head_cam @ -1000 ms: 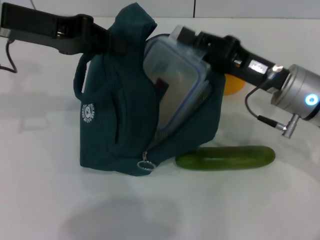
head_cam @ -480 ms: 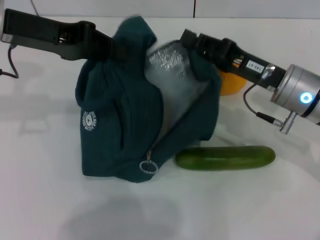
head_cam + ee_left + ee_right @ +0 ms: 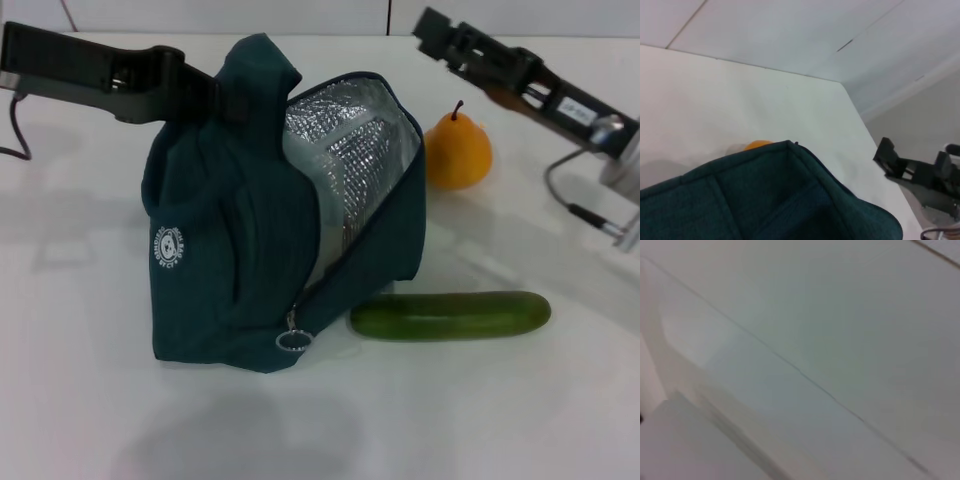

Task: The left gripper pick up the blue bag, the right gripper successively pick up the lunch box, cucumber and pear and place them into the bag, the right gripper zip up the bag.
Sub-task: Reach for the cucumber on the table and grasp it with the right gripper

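I'm clamping left fingers (image 3: 222, 97) on the floppy blue bag (image 3: 240, 250); right fingers (image 3: 432, 27) unclear; targeting the firm, slick cucumber (image 3: 450, 315) mid-length.

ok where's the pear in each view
Head view: the pear stands on the table behind the blue bag, toward the robot's right.
Left wrist view: only an orange sliver shows above the bag's edge.
Right wrist view: not in it.
Shared landmark: the blue bag.

The blue bag (image 3: 230, 250) was matt woven cloth with a crinkled silver foil lining (image 3: 345, 165). The cucumber (image 3: 450, 315) looked smooth and glossy, the pear (image 3: 458, 152) smooth-skinned. The bench (image 3: 520, 420) was smooth, slightly shiny white.
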You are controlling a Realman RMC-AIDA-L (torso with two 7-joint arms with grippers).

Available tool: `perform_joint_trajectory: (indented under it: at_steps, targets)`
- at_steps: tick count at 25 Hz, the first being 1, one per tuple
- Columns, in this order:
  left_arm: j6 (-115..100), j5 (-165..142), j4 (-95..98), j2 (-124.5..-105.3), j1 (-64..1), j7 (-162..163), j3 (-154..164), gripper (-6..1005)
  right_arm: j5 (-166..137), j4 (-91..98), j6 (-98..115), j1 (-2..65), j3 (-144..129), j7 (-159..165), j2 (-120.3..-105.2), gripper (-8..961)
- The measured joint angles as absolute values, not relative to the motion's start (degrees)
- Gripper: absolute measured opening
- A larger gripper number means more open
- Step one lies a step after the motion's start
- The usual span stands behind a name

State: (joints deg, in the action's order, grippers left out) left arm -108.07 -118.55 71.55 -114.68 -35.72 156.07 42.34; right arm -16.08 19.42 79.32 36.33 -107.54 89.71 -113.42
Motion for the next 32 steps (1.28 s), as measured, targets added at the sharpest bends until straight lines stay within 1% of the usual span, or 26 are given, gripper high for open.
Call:
perform_joint_trajectory:
  at_steps: [3,4,6,7,8,9,11,12,13,14,16,17,18,20,21,22,26,29,32]
  targets:
    - [-108.0,-118.6,71.5,-114.64,-35.7,156.1,42.3,41,-20.0,19.6,80.1,36.1,-107.2,88.4,-110.04,561]
    - [-108.0,-118.6,71.5,-114.64,-35.6,156.1,42.3,41,-22.1,19.9,80.6,36.3,-107.1,88.0,-108.42,601]
    - [-108.0,-118.6,71.5,-114.62,-35.6,156.0,42.3,41,-27.8,21.9,81.4,37.5,-107.0,87.7,-104.65,626]
    - [-108.0,-118.6,71.5,-114.62,-35.6,156.0,42.3,41,-29.5,22.7,81.7,38.0,-106.9,87.8,-103.58,639]
    - [-108.0,-118.6,71.5,-114.62,-35.5,156.0,42.3,41,-34.0,24.5,82.0,39.1,-106.7,88.5,-101.33,651]
    - [-108.0,-118.6,71.5,-114.61,-35.5,156.0,42.4,41,-38.2,26.1,82.4,40.1,-106.1,89.6,-99.66,664]
    - [-108.0,-118.6,71.6,-114.60,-35.4,156.0,42.4,41,-48.0,29.5,83.2,42.1,-103.3,92.8,-97.42,677]
    - [-108.0,-118.6,71.7,-114.57,-35.3,156.0,42.4,41,-54.7,31.4,83.8,43.1,-100.7,94.8,-96.76,683]
    - [-108.0,-118.6,71.7,-114.57,-35.3,156.0,42.4,41,-60.4,33.1,84.4,43.8,-98.2,96.4,-96.49,689]
    - [-108.0,-118.6,71.7,-114.53,-35.3,155.9,42.4,41,-68.0,35.1,85.3,44.3,-94.4,98.0,-96.56,696]
    - [-108.0,-118.6,71.7,-114.52,-35.3,155.8,42.5,41,-81.1,40.0,87.3,44.6,-86.7,100.0,-97.55,709]
    - [-108.0,-118.6,71.7,-114.52,-35.3,155.8,42.6,41,-87.1,42.9,88.3,44.3,-82.8,100.6,-98.38,715]
    - [-108.0,-118.6,71.7,-114.54,-35.3,155.8,42.6,41,-95.5,47.3,90.1,43.9,-77.9,100.9,-99.97,721]
    - [-108.0,-118.6,71.7,-114.57,-35.3,155.7,42.6,41,-104.7,53.0,92.9,43.3,-72.3,101.0,-102.27,734]
    - [-108.0,-118.6,71.7,-114.57,-35.3,155.7,42.6,41,-109.6,56.9,95.0,43.2,-69.1,101.0,-103.87,743]
    - [-108.0,-118.6,71.7,-114.58,-35.4,155.8,42.6,41,-113.8,59.6,97.4,43.3,-67.2,101.1,-104.96,753]
    - [-107.9,-118.6,71.6,-114.60,-35.6,156.0,42.6,41,-123.7,66.2,104.3,45.0,-65.6,101.1,-108.54,791]
    - [-107.9,-118.6,71.6,-114.60,-35.8,156.1,42.6,41,-128.3,67.7,105.7,46.2,-66.2,101.0,-111.38,810]
    - [-107.8,-118.6,71.6,-114.56,-36.1,156.2,42.6,41,-130.1,66.8,104.7,46.8,-68.6,100.7,-112.64,811]
